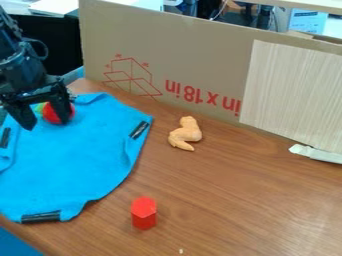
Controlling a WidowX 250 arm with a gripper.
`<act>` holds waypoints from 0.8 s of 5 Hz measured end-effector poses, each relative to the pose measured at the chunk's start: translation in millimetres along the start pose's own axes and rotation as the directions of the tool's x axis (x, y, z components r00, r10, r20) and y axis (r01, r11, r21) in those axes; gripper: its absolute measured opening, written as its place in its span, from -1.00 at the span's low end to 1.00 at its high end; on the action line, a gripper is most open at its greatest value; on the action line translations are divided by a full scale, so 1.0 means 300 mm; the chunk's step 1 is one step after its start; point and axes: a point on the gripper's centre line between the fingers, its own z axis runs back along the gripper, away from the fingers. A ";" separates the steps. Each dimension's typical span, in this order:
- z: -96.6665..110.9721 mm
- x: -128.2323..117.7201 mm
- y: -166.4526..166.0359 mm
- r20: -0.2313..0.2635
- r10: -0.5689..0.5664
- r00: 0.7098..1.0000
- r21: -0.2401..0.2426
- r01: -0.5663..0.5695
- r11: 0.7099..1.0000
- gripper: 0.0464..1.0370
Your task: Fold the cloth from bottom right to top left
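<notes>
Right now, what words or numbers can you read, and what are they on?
"in x 18in", red and upside down, on the tall brown cardboard; a striped beige panel may hide more.
Red marks by the box drawing: too small.
Light-blue box behind: print too small.

Red lettering, upside down on cardboard
The brown cardboard (180, 45) behind the desk (234, 195) bears large red print (202, 96) that, turned the right way up, reads "in x 18 in"; the pale striped panel (294, 95) borders it at the right, where the line of print breaks off. Beside it, to the left, stands a red line drawing of an open box (131, 77), with small marks around it too tiny to read. Print on the light blue carton (307, 21) in the background is illegible.
</notes>
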 end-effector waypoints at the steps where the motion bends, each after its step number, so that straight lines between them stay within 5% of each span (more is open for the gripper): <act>1: 0.022 -0.066 -0.011 0.009 -0.255 0.967 0.035 0.255 0.966 0.93; 2: -0.007 -0.130 -0.024 0.004 -0.483 0.876 0.030 0.482 0.876 0.93; 4: -0.043 -0.238 -0.039 -0.002 -0.733 0.680 0.006 0.733 0.680 0.93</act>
